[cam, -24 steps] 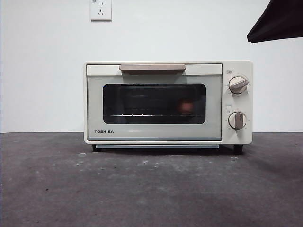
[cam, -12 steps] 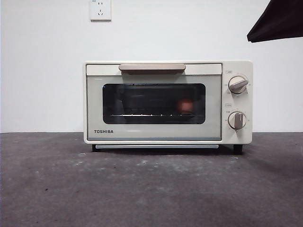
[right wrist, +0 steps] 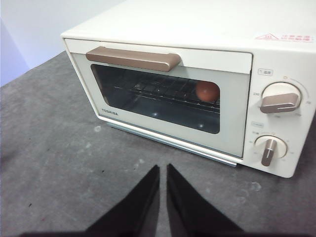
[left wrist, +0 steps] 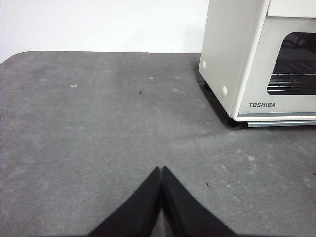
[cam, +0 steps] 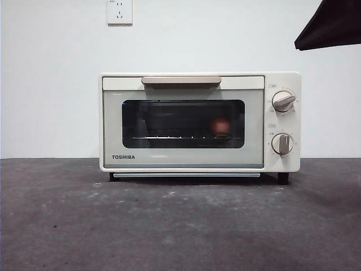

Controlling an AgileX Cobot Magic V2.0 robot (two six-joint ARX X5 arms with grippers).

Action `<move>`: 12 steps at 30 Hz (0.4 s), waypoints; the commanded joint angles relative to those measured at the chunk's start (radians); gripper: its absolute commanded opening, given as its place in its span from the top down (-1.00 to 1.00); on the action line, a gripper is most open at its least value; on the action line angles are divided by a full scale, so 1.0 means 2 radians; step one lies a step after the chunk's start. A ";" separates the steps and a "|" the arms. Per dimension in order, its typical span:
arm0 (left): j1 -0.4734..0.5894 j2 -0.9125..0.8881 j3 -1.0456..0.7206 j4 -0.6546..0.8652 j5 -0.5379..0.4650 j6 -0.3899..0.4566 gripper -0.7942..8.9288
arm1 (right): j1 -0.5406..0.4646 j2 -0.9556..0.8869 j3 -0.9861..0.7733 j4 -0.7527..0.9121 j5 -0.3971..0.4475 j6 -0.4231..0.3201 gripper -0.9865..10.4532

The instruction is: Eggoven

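Observation:
The cream Toshiba oven [cam: 200, 121] stands on the grey table with its door closed. Behind the dark glass, the reddish-brown egg [cam: 221, 126] rests on the wire rack toward the dial side; the right wrist view shows the same egg [right wrist: 208, 91] through the window. My right gripper [right wrist: 162, 169] hovers in front of the oven [right wrist: 197, 84], higher than its tan handle [right wrist: 133, 59], jaws shut and holding nothing. My left gripper [left wrist: 161, 170] is shut and empty over bare table, off to the side of the oven [left wrist: 256, 59].
Two grey dials [cam: 283, 101] [cam: 282, 143] sit on the oven's right panel. A wall socket [cam: 119, 11] is on the white wall behind. A dark arm tip [cam: 330, 25] shows at the top right corner of the front view.

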 commanded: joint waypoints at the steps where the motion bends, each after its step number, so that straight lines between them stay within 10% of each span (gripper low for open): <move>1: 0.001 0.000 -0.014 0.005 0.001 -0.004 0.82 | -0.020 -0.037 0.002 -0.004 0.006 -0.018 0.82; 12: 0.001 0.000 -0.014 0.005 0.001 -0.004 0.82 | -0.206 -0.188 -0.080 -0.013 -0.002 -0.042 0.82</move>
